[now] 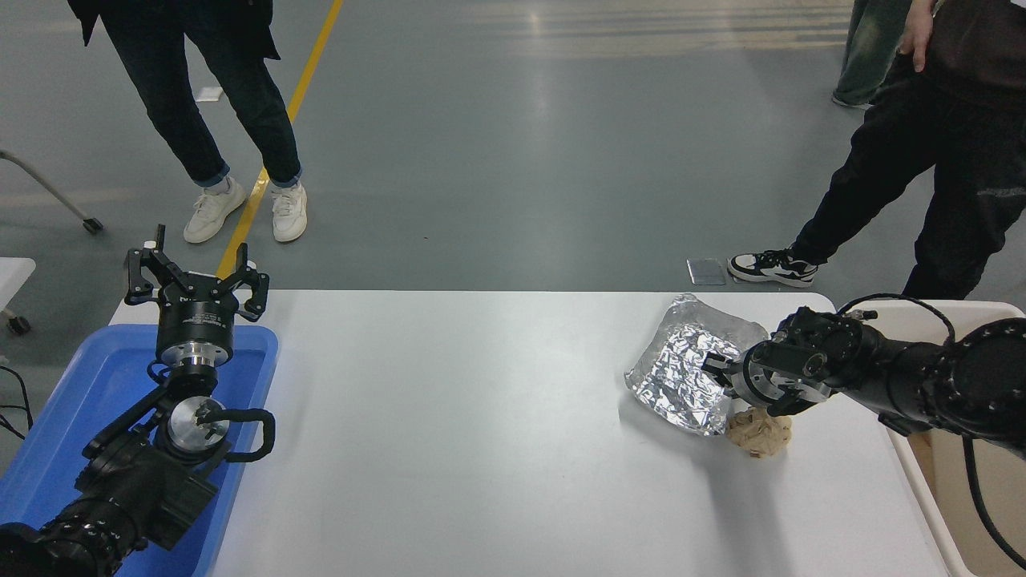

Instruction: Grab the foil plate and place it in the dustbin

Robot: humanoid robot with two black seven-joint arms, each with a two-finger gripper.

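The foil plate [677,369], shiny and crinkled, is on the right part of the white table [481,417]. It still lies on the table. My right gripper [716,367] reaches in from the right and is shut on the plate's right rim. The dustbin [986,307], cream with a thick rim, stands off the table's right end, partly hidden behind my right arm. At the lower left my left gripper [192,268] is parked and open.
A crumpled tan paper ball [757,434] lies against the plate's near right corner, just under my right gripper. A blue tray [72,417] sits under my left arm. People's legs stand on the floor beyond the table at top left and top right.
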